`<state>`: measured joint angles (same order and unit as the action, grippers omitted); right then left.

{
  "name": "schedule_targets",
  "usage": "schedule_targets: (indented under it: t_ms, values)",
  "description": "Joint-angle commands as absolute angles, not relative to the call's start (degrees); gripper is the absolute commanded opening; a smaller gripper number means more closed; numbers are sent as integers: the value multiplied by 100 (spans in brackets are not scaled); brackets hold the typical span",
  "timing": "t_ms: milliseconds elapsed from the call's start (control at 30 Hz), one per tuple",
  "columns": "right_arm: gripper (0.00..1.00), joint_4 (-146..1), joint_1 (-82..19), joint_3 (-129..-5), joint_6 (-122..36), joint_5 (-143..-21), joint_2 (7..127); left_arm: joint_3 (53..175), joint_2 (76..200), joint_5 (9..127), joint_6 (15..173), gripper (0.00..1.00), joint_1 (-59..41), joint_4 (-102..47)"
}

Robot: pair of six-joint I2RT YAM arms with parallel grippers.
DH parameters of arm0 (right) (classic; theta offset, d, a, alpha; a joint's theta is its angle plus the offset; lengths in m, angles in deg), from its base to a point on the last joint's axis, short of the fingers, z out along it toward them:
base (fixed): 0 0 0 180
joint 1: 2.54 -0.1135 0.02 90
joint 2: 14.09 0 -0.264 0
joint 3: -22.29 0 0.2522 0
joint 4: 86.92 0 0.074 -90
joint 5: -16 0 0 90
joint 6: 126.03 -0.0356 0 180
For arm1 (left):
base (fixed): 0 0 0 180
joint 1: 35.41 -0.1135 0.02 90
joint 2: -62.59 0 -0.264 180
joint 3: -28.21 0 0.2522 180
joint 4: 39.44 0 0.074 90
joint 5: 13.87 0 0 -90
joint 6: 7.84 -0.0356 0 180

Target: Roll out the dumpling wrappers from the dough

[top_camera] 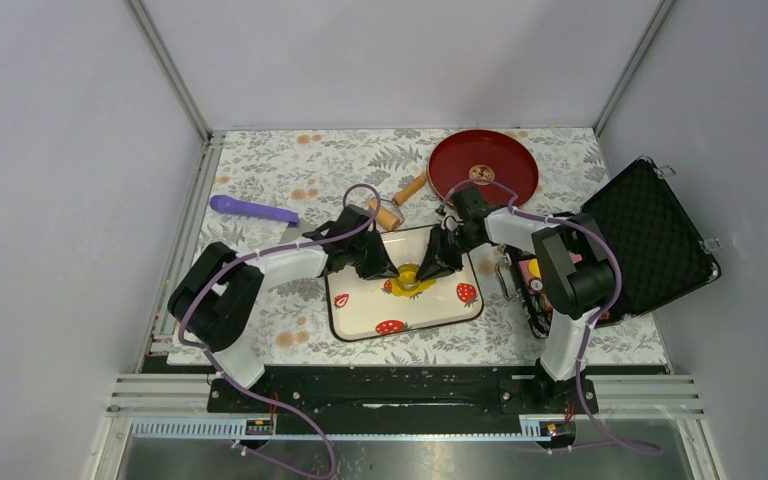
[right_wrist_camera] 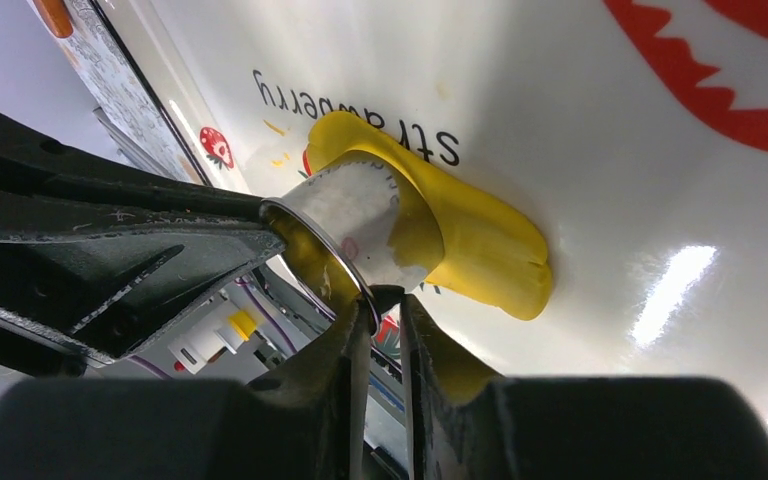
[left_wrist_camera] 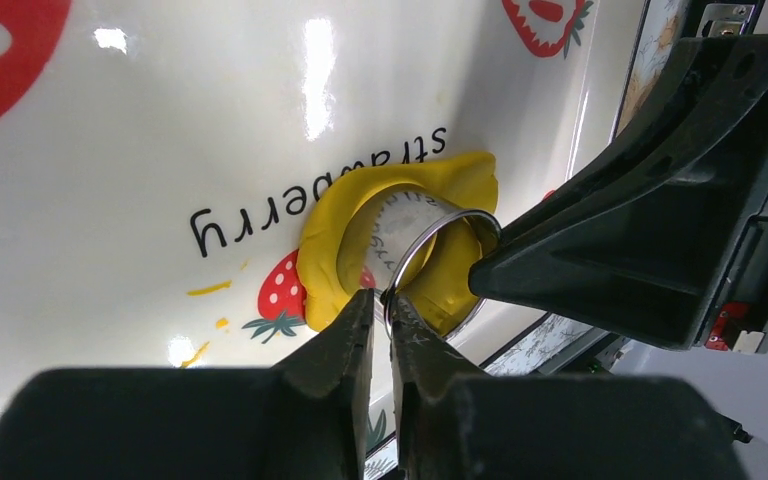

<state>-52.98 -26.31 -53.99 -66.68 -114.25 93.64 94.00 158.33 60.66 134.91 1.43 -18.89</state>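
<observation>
The yellow dough [top_camera: 406,274] is a flattened lump on the white strawberry tray [top_camera: 430,312]. A metal ring cutter [left_wrist_camera: 415,225] stands pressed into it, and dough bulges around its wall [right_wrist_camera: 480,240]. My left gripper [left_wrist_camera: 385,298] is shut on the cutter's rim from the left. My right gripper [right_wrist_camera: 385,300] is shut on the rim from the opposite side. Both grippers meet over the dough in the top view, the left [top_camera: 390,270] and the right [top_camera: 432,266]. No separate round wrappers show.
A red plate [top_camera: 483,165] sits at the back right. A rolling pin with orange handles [top_camera: 397,203] lies behind the tray. A purple tool [top_camera: 253,209] lies at the back left. An open black foam-lined case [top_camera: 650,235] stands at the right.
</observation>
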Motion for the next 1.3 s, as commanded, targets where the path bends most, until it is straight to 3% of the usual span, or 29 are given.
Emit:
schedule_targets:
  t_ms: [0, 233, 567, 1267]
  values:
    - [21, -5400, -2719, -5537, -6634, -11686, 9433, 9446, 15889, 6100, 13444, 10, 181, -2020]
    - [13, -5391, -2750, -5537, -6609, -11642, 9534, 9383, 15966, 6136, 13472, 0, 229, -1994]
    - [1, -5103, -2759, -5602, -6534, -11465, 9654, 9281, 16213, 6185, 13576, 0, 287, -1978]
    - [0, -4520, -2941, -5760, -6211, -11082, 9754, 9061, 16433, 6662, 13778, 0, 363, -1298]
